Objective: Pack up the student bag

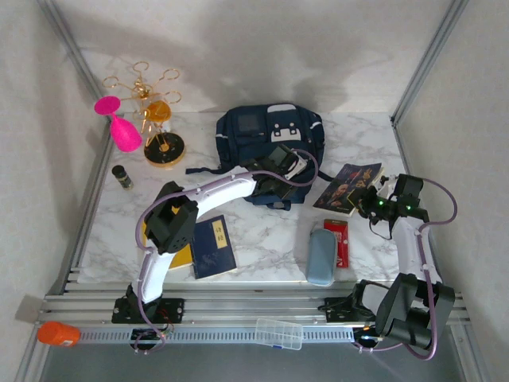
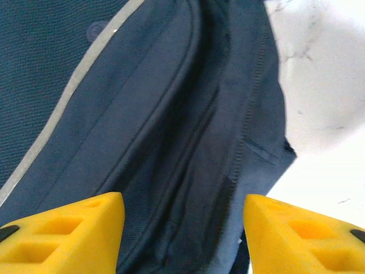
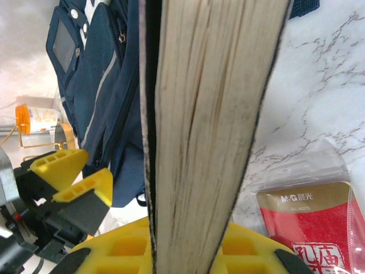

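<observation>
Fingers first: your left fingers [image 2: 108,220] are standing apart over the student bag [image 1: 269,139], pinching nothing that I can see. A dark fold of navy fabric is running between them, and I am taking it for the bag's mouth. Your right fingers [image 3: 122,251] are clamping narrow on a thick book [image 3: 211,114], its page edge facing the wrist camera.

You are finding the bag at the back middle of the surface [image 1: 270,231], lying flat with its white buckle patch and grey panel facing up. From above it is looking almost as wide as it is deep, so I cannot tell its long axis there. From the right wrist it is stretching long, away from the book. Its near right edge, where your left fingers are hovering, is pointing toward the right arm.

Your left arm is the nearer one, sitting directly over the bag. From your right fingers the bag is lying to the left and a little farther back. The book's long axis is slanting the other way, its near left corner just beside the bag. By my reading, you are going to need that fold held wide before the book travels left.
</observation>
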Motion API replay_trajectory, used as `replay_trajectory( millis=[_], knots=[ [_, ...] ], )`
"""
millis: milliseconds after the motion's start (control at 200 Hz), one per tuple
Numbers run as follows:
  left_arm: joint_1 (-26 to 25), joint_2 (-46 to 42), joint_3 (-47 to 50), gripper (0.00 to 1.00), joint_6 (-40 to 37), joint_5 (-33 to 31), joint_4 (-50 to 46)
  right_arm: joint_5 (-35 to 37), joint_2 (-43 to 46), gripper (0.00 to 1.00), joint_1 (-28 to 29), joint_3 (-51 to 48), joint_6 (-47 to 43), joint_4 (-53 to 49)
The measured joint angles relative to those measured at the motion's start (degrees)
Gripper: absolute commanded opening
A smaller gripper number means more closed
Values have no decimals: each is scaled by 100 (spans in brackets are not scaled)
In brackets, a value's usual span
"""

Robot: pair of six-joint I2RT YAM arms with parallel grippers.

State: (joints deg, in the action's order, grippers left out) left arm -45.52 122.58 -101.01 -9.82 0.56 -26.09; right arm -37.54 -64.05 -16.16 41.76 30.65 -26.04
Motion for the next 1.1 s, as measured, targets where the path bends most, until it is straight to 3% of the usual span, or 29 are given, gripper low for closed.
replay_trajectory(
  millis=[175,521,896,1096],
  knots=[
    [188,275,-319,37,22,313,-273,-20,-70,0,2,0,0,9],
    [358,483,-586,0,87,922,-603,-151,-105,0,0,0,4,11],
    [452,382,-1023,0,284,892,-1001,-323,-22,0,52,0,111,13],
    [426,-389,-892,0,616,586,-861,-601,190,0,568,125,197,-129]
  ],
)
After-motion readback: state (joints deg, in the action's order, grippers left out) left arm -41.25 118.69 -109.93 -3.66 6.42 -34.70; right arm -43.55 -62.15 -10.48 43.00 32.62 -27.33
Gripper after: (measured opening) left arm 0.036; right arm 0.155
